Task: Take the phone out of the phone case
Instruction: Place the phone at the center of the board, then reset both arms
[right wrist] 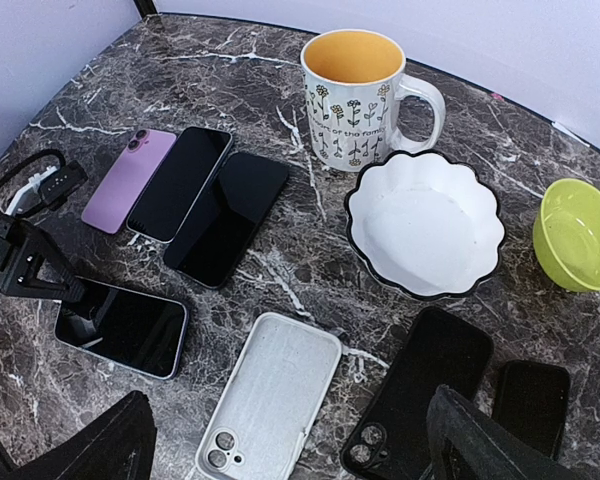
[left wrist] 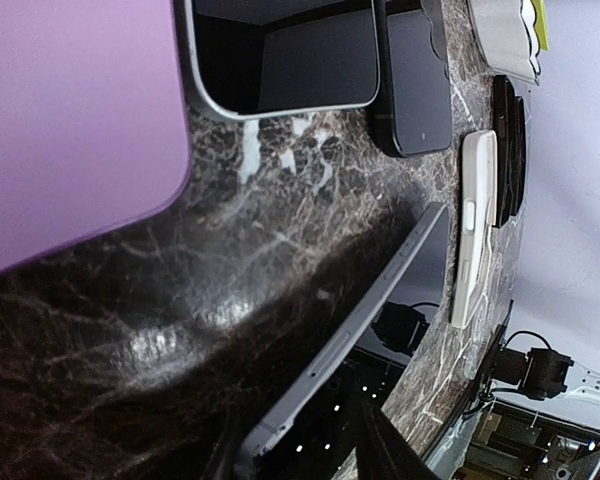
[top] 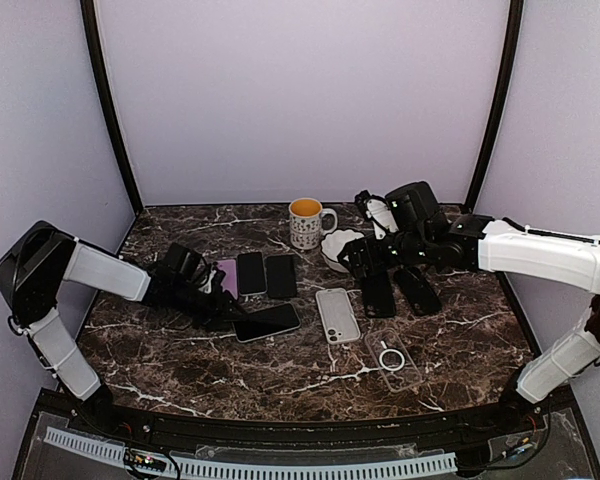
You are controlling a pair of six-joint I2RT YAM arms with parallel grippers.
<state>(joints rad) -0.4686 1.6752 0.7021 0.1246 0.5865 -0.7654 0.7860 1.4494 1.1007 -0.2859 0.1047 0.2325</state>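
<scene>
A bare phone (top: pixel 267 322) with a dark screen lies near the table's middle left; its thin edge runs through the left wrist view (left wrist: pixel 360 330). My left gripper (top: pixel 225 305) is opening at the phone's left end, one finger (left wrist: pixel 385 450) over the screen and the other under the edge. An empty grey-white phone case (top: pixel 337 315) lies inside-up to the phone's right and shows in the right wrist view (right wrist: pixel 270 395). My right gripper (top: pixel 365 262) hovers open and empty above the grey-white case and a black case (right wrist: pixel 420 395).
A purple phone (top: pixel 227 278) and two dark phones (top: pixel 251 272) (top: pixel 281 276) lie behind the bare phone. Two black cases (top: pixel 378 293) (top: pixel 417 290) and a clear case (top: pixel 393 358) lie on the right. A flowered mug (top: pixel 306 222), white scalloped bowl (top: pixel 338 248) and green bowl (right wrist: pixel 580 235) stand at the back.
</scene>
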